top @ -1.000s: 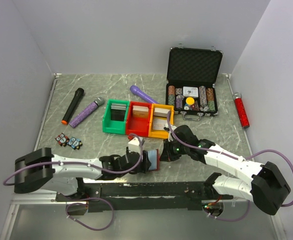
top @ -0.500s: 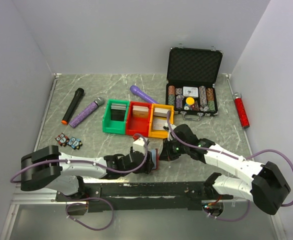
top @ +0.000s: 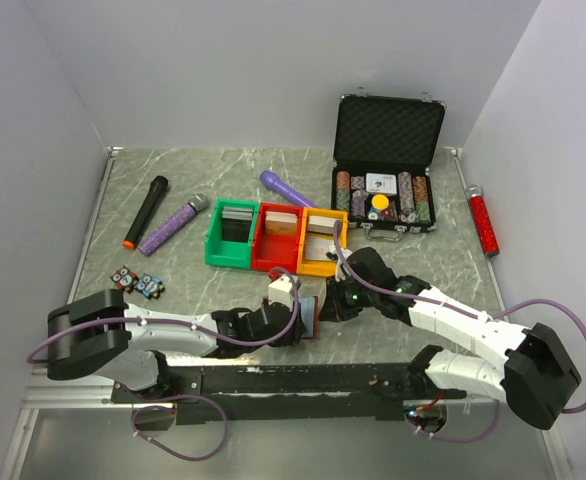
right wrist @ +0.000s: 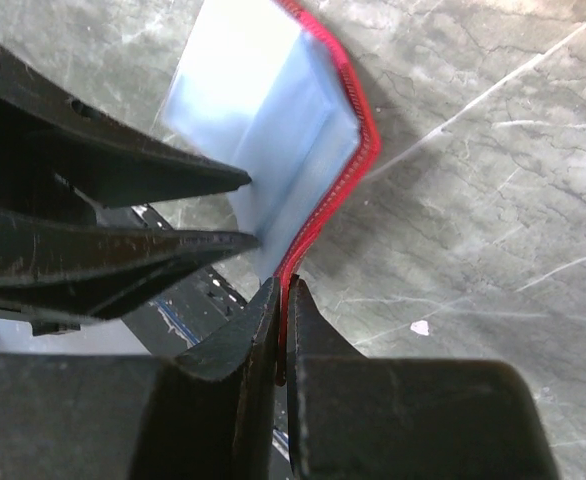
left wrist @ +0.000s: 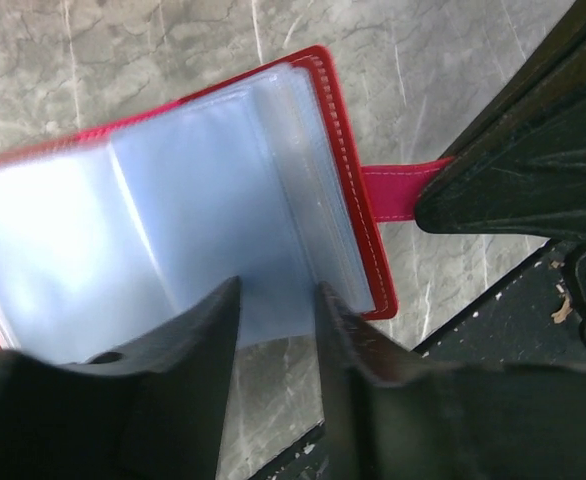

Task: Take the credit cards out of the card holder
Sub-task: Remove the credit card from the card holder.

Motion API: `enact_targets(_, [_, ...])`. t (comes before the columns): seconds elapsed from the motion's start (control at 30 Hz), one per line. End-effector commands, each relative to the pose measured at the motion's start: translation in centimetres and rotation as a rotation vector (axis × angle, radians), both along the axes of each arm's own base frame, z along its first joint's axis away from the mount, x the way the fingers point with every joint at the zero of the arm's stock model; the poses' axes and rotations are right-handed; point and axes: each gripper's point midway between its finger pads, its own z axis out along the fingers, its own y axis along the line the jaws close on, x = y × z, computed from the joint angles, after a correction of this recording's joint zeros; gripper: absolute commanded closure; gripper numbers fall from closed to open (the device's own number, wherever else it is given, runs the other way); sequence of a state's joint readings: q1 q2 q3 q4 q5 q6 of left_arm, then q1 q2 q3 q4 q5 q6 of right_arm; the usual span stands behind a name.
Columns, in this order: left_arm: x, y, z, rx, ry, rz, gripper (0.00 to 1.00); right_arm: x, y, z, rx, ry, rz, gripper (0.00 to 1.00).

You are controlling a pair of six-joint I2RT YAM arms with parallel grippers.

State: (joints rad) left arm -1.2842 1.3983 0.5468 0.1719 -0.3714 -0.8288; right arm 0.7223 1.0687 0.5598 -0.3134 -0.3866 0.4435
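The card holder (left wrist: 173, 200) lies open low over the table's near edge, with a red border and pale blue sleeves. It is blurred, and I cannot make out any credit cards in it. My right gripper (right wrist: 282, 295) is shut on its red snap tab (left wrist: 398, 190) and holds it from the right. My left gripper (left wrist: 273, 295) reaches in from the left. Its jaws stand apart on either side of a sleeve's lower edge, with a gap showing between them. In the top view the card holder (top: 310, 322) sits between the left gripper (top: 295, 322) and the right gripper (top: 325, 308).
Green (top: 231, 235), red (top: 278, 238) and yellow (top: 323, 243) bins stand just behind. An open black chip case (top: 385, 190) is at back right and a red cylinder (top: 484, 222) at far right. Microphones (top: 145, 212) (top: 173, 224) lie at back left. A black rail (top: 303, 378) runs along the near edge.
My left arm has slid right toward the card holder and its jaws have narrowed around the sleeve edge. The right arm has held still.
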Motion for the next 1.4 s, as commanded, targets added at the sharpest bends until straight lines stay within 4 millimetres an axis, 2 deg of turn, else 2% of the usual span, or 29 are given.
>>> enact_targets(0.0, [1.0,0.3,0.6,0.008,-0.025,0.053,0.65,0.7,1.0,2.4,0.041,-0.057,0.023,1.0])
enact_targets(0.07, [1.1,0.9,0.5,0.014,-0.025,0.076,0.71,0.7,0.9,2.3,0.035,-0.055,0.024,1.0])
enact_targets(0.33, [1.1,3.0,-0.1,0.006,-0.011,0.133,0.79,0.8,1.1,2.3,0.036,-0.056,0.023,1.0])
enact_targets(0.53, [1.4,3.7,0.0,0.012,-0.018,0.156,0.85,0.6,1.1,2.1,0.036,-0.049,0.035,1.0])
enact_targets(0.63, [1.5,3.7,0.3,-0.001,-0.022,0.157,0.92,0.4,1.0,1.9,0.031,-0.045,0.04,1.0])
enact_targets(0.7, [1.4,3.4,0.5,-0.014,-0.021,0.144,0.93,0.3,0.8,1.6,0.022,-0.044,0.044,1.0])
enact_targets(0.8, [1.2,3.1,1.3,-0.057,-0.034,0.121,0.84,-0.1,0.4,1.1,0.003,-0.038,0.059,1.0])
enact_targets(0.9, [1.4,3.4,2.5,-0.095,-0.057,0.13,0.6,-0.4,-0.3,0.7,-0.015,-0.051,0.061,1.0])
enact_targets(1.03, [1.7,3.8,3.7,-0.109,-0.095,0.133,0.42,-1.0,-1.5,-0.4,-0.052,-0.043,0.043,1.0])
enact_targets(1.1, [1.8,3.7,3.8,-0.101,-0.102,0.124,0.4,-1.2,-1.6,-0.5,-0.045,-0.035,0.032,1.0])
enact_targets(1.3, [1.8,2.4,3.5,-0.082,-0.104,0.087,0.4,-1.2,-2.1,-1.7,-0.076,0.024,-0.049,1.0])
enact_targets(1.33, [1.9,2.1,3.5,-0.08,-0.106,0.082,0.4,-1.2,-2.1,-1.9,-0.072,0.037,-0.055,0.95])
enact_targets(1.37, [1.9,1.8,3.4,-0.078,-0.108,0.074,0.4,-1.2,-1.9,-2.0,-0.062,0.048,-0.062,0.79])
